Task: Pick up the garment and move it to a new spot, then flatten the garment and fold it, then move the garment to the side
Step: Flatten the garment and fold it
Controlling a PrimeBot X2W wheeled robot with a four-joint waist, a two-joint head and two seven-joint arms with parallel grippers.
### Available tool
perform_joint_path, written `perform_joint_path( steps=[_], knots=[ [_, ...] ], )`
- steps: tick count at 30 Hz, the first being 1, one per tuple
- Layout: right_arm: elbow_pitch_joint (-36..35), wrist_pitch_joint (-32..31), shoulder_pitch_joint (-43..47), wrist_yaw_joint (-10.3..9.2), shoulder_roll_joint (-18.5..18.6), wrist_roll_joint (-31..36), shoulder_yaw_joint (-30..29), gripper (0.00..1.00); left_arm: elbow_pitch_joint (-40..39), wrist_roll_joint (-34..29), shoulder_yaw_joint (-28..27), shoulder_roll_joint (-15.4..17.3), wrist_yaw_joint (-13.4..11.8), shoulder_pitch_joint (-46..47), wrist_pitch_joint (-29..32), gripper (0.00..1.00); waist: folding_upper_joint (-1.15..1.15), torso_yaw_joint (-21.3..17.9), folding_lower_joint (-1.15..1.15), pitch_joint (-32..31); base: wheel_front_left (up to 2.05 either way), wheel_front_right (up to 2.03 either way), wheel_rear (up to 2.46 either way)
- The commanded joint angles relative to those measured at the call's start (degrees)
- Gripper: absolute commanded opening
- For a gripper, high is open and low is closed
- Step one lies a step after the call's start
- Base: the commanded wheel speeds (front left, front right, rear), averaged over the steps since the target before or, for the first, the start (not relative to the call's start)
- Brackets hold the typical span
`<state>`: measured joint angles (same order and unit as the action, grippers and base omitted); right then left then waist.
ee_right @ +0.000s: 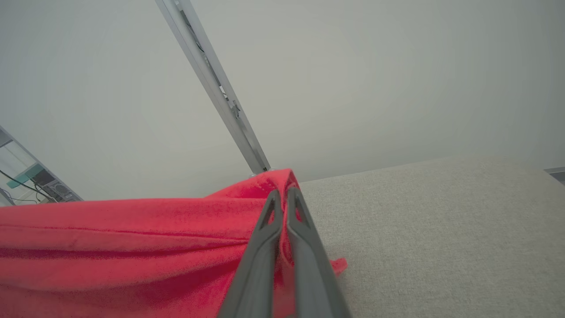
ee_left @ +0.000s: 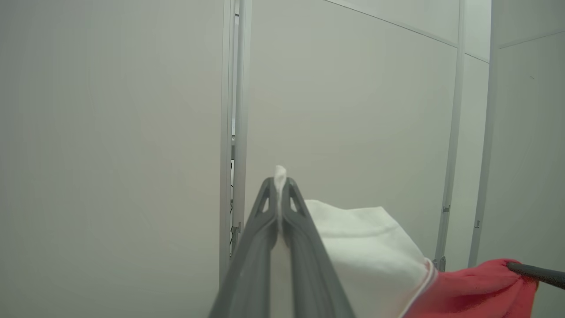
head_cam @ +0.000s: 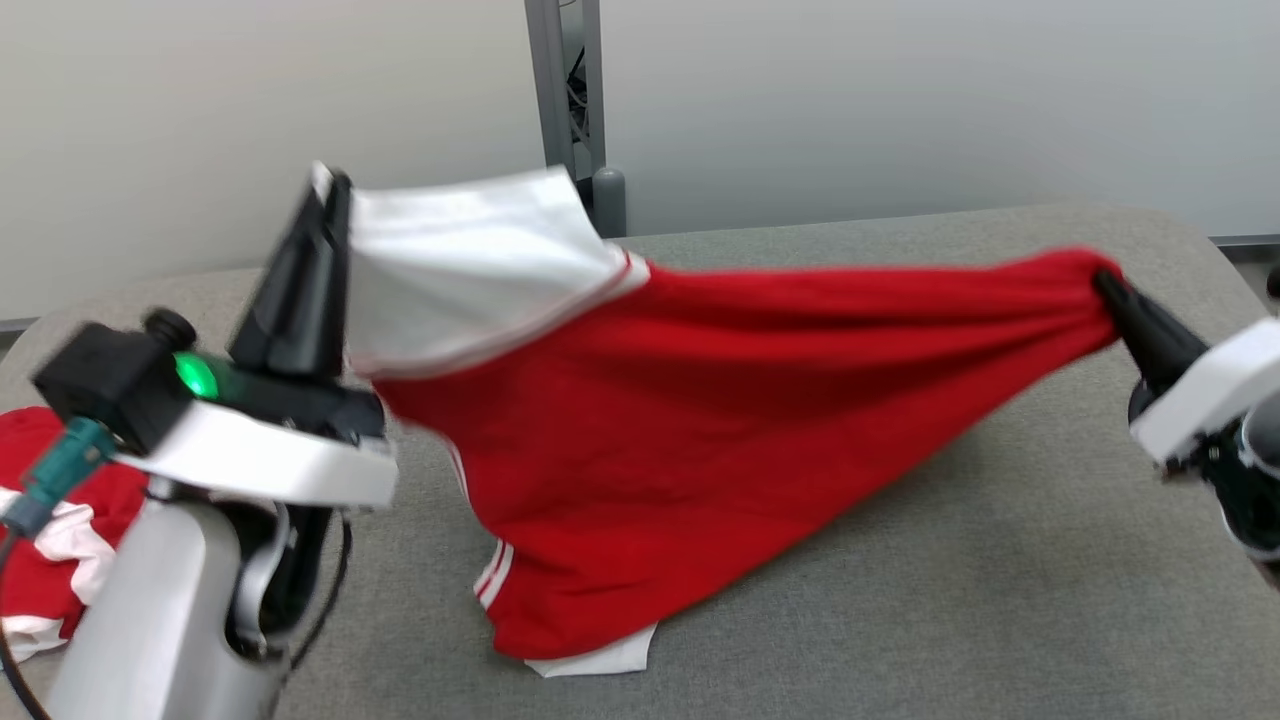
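Red and white garment (head_cam: 700, 430) stretched between 2 closed grippers, its lower edge resting on the grey table (head_cam: 1000, 560).

At far left the head view takes in a second red and white cloth heap (head_cam: 40, 560), partly hidden behind the left arm. The left gripper (head_cam: 333, 188) pinches the garment's white part, and its wrist view adds a white sliver poking past the fingertips. The right gripper (head_cam: 1105, 285) clamps the red end, and its wrist view shows cloth bunched around both fingers. The head view is blurred, and the frame edge cuts off the right wrist.
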<state>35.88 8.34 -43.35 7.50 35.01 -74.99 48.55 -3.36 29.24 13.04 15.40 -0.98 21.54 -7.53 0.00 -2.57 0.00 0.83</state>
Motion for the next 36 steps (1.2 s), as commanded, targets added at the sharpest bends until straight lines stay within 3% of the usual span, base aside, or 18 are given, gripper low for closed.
perform_joint_path(
  steps=[1,8,10,11,15,21,27,36],
  knots=[
    [-0.41,0.26,1.87,-0.01,0.92,-0.10,0.34,0.00,-0.04,0.54,0.32,0.31,0.33,-2.03,0.53,0.00,0.00,-0.42,0.00,-0.35,0.00,0.00,0.00],
    [-2.91,4.91,14.93,-0.01,0.90,-0.72,1.79,0.00,-2.15,2.48,0.18,-1.50,-1.89,-13.29,-2.20,0.00,0.00,0.24,0.00,2.10,0.00,0.00,0.00],
    [-2.45,5.89,18.46,-0.01,0.37,-1.06,1.20,0.42,-1.99,2.96,0.39,-2.12,-1.98,-15.62,-3.18,0.00,0.00,0.74,0.00,3.03,0.00,0.00,0.00],
    [-2.12,6.27,20.05,-0.01,0.04,-0.93,0.62,1.00,-1.84,3.08,0.55,-2.47,-2.00,-16.44,-3.59,0.00,0.00,1.02,0.00,3.38,0.00,0.00,0.00],
    [-4.57,7.00,25.62,0.00,-1.74,-0.16,-4.56,1.00,-1.81,3.05,0.58,-3.24,-2.22,-18.52,-4.92,0.00,0.00,1.62,0.00,4.66,0.00,0.00,0.00],
    [-12.73,6.89,33.60,-0.01,-4.59,8.35,-14.39,1.00,-2.25,2.57,0.40,-3.73,-2.70,-19.14,-5.73,0.00,0.00,0.96,0.00,6.02,0.00,0.00,0.00],
    [-16.00,6.90,35.60,-0.01,-5.74,14.44,-14.22,1.00,-1.83,2.26,1.07,-4.12,-2.72,-17.87,-5.92,0.00,0.00,0.87,0.00,6.48,0.00,0.00,0.00],
    [-10.41,4.97,32.41,-0.01,-8.61,15.84,-12.90,1.00,-1.29,2.29,2.04,-4.50,-2.50,-17.22,-5.94,0.00,0.00,2.56,0.00,6.41,0.00,0.00,0.00]
  ],
)
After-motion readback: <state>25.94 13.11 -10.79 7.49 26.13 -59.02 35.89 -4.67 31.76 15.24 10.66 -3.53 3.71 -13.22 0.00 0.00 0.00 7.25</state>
